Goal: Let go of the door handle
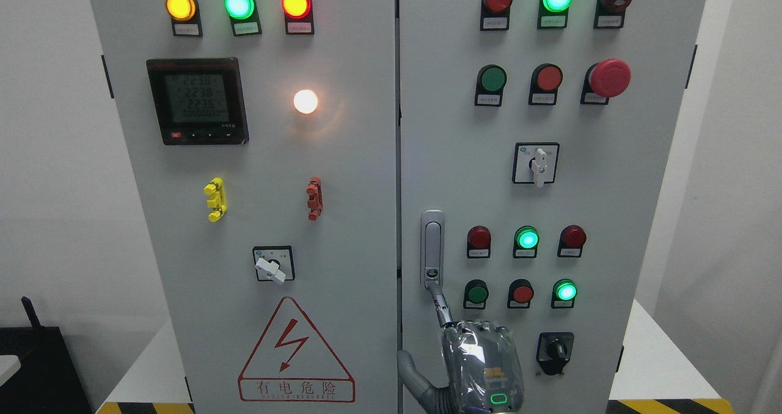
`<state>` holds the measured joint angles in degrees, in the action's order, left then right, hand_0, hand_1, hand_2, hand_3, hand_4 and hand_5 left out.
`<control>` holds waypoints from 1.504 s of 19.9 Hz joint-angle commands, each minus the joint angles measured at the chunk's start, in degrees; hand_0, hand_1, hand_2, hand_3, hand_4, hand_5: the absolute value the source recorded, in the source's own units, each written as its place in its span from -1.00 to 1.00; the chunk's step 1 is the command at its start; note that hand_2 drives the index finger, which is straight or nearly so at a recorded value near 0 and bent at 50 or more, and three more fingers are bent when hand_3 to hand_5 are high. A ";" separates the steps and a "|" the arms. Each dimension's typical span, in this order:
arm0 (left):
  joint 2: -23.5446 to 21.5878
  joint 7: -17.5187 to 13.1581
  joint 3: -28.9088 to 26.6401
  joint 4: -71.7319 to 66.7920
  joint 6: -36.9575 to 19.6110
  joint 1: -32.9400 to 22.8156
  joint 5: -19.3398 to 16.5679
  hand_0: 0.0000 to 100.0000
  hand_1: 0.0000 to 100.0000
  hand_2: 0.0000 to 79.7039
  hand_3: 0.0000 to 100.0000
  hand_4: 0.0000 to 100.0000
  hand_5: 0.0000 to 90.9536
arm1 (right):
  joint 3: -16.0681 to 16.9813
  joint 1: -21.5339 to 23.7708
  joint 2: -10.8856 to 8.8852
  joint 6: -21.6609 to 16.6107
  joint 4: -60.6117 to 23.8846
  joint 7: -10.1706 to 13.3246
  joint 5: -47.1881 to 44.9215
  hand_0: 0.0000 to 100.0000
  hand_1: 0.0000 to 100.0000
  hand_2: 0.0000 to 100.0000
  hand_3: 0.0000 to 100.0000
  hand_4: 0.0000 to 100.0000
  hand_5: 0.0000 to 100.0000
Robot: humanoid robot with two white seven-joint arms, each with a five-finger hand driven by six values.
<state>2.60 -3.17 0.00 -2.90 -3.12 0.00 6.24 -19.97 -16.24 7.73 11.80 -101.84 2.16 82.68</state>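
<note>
The metal door handle (432, 249) sits upright and flush in its recess on the right cabinet door (611, 218), close to the centre seam. My right hand (482, 365) comes up from the bottom edge, its back toward the camera. Its index finger (441, 307) is stretched out, with the tip touching the round lock at the handle's lower end. The other fingers are curled at the knuckles and the thumb (408, 368) sticks out to the left. The hand grasps nothing. The left arm does not show.
Both grey cabinet doors carry lamps, push buttons and rotary switches; a black switch (555, 352) sits just right of my hand. A red mushroom button (608, 77) sticks out at the upper right. The left door (342, 218) has a meter and a warning triangle.
</note>
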 commanded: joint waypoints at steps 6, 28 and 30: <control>0.03 0.01 -0.97 0.00 0.04 1.50 0.00 -0.76 -0.22 -1.00 -1.00 -1.00 -1.00 | 0.81 -1.08 0.00 -0.02 1.99 -0.23 -0.24 -0.37 -0.44 -1.00 1.00 1.00 1.00; 0.03 0.01 -0.97 0.00 0.04 1.41 0.00 -0.76 -0.22 -1.00 -1.00 -1.00 -1.00 | 0.72 -0.72 0.00 -0.11 2.35 -1.90 -0.42 -0.37 -0.44 -1.00 1.00 1.00 1.00; 0.03 0.01 -0.97 0.00 0.04 1.50 0.00 -0.76 -0.22 -1.00 -1.00 -1.00 -1.00 | 0.72 -0.81 0.00 -0.11 2.26 -1.81 -0.51 -0.37 -0.44 -1.00 1.00 1.00 1.00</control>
<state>2.61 -3.17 0.00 -2.90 -3.12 0.00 6.24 -19.29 -16.80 7.76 11.71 -99.82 0.45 82.26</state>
